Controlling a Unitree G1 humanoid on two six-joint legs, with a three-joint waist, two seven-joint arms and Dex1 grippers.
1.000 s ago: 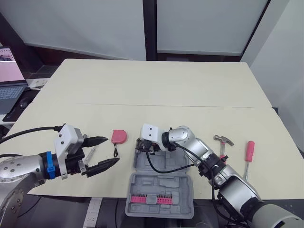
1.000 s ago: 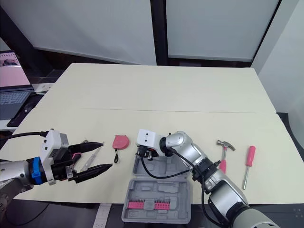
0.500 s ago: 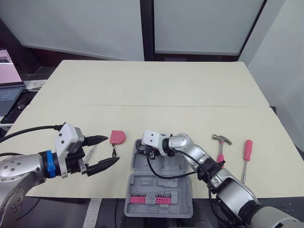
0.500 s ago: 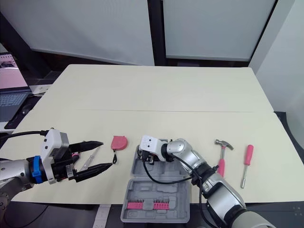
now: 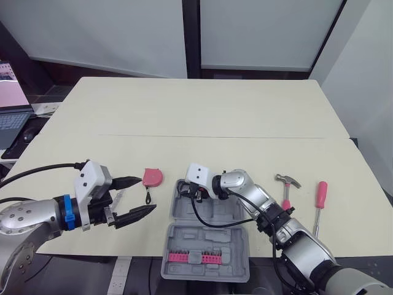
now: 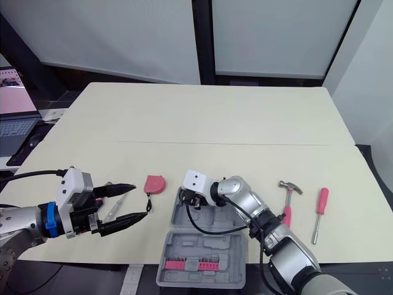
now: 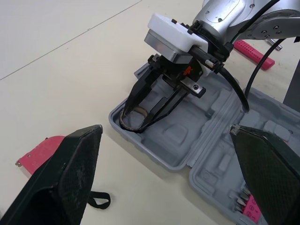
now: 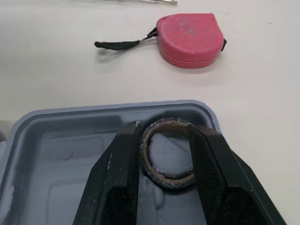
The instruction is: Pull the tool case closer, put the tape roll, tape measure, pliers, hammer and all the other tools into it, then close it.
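Now R gripper has edged deeper into tool case, far-left corner.
Clamped on tape roll, roll betw. its fingers inside case; L gripper fingers apart, over tabletop near tape measure.

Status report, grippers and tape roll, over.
Right gripper shut on tape roll, down in the tool case corner. Left gripper open, near tape measure. Hammer and screwdriver on the table, outside the case. Nothing in the way.
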